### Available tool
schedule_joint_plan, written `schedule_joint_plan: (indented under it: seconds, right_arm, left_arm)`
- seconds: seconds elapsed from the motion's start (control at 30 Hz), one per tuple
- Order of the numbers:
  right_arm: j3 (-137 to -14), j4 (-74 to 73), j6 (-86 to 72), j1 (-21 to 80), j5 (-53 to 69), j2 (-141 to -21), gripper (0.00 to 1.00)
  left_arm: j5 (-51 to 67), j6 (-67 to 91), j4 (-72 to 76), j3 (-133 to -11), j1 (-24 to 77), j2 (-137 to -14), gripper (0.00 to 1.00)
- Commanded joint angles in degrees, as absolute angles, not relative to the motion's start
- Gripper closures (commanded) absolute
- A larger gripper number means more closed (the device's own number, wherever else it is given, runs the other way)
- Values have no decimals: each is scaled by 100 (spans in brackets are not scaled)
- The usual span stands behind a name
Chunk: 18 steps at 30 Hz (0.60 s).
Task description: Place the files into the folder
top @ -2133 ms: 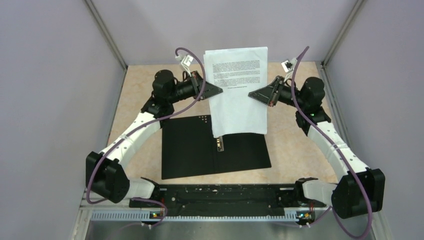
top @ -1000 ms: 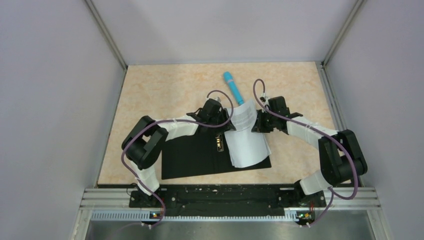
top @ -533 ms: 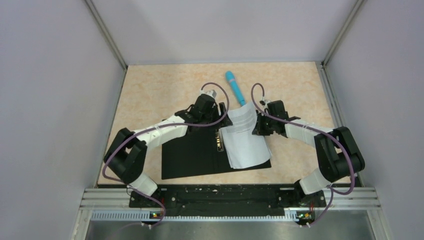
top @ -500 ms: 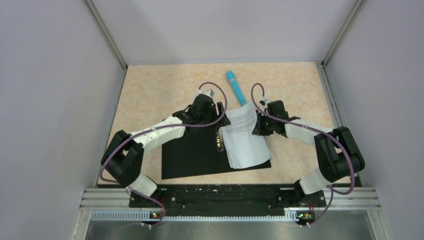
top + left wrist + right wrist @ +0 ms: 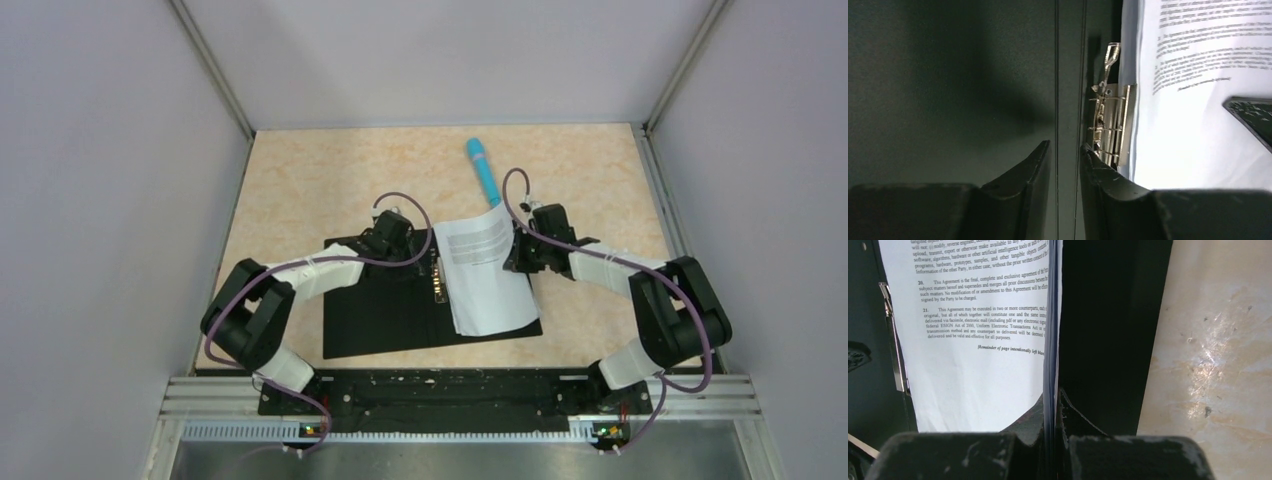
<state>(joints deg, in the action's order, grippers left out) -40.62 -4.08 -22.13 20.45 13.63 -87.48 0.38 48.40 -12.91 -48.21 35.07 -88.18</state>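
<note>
The folder (image 5: 380, 310) lies open on the table, black inside up, with its metal spine clip (image 5: 1113, 125) in the middle. The files (image 5: 485, 280), white printed sheets, lie on the folder's right half with their far end curled up. My right gripper (image 5: 522, 250) is shut on the files' right edge (image 5: 973, 350); its jaws (image 5: 1053, 395) pinch the stack edge-on. My left gripper (image 5: 408, 243) hovers low over the folder's spine (image 5: 1065, 147), jaws a narrow gap apart and empty, with the clip just ahead to the right and the files (image 5: 1193, 100) beyond it.
A blue pen-like stick (image 5: 483, 172) lies on the beige table beyond the files. Bare tabletop (image 5: 1218, 340) shows right of the folder's edge (image 5: 1108, 315). Grey walls enclose the table on three sides.
Both grippers brought the files down from high above onto the folder. My left gripper has let go and moved left and nearer over the spine. The blue stick has shifted slightly right.
</note>
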Motion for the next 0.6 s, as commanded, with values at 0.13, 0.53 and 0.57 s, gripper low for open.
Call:
schedule_joint_plan:
  seconds: [0.13, 0.53, 0.57]
  right_arm:
    - [-3723, -57, -2282, 2241, 895, -8041, 100]
    - [-3458, 440, -2013, 2590, 945, -7767, 100]
    - [-3442, 481, -2039, 2600, 963, -7781, 100]
  left_arm:
    - [220, 5030, -913, -4766, 3519, -9088, 71]
    - [233, 4863, -1195, -5319, 3524, -9348, 70]
    - [223, 4875, -1179, -5294, 3522, -9378, 71]
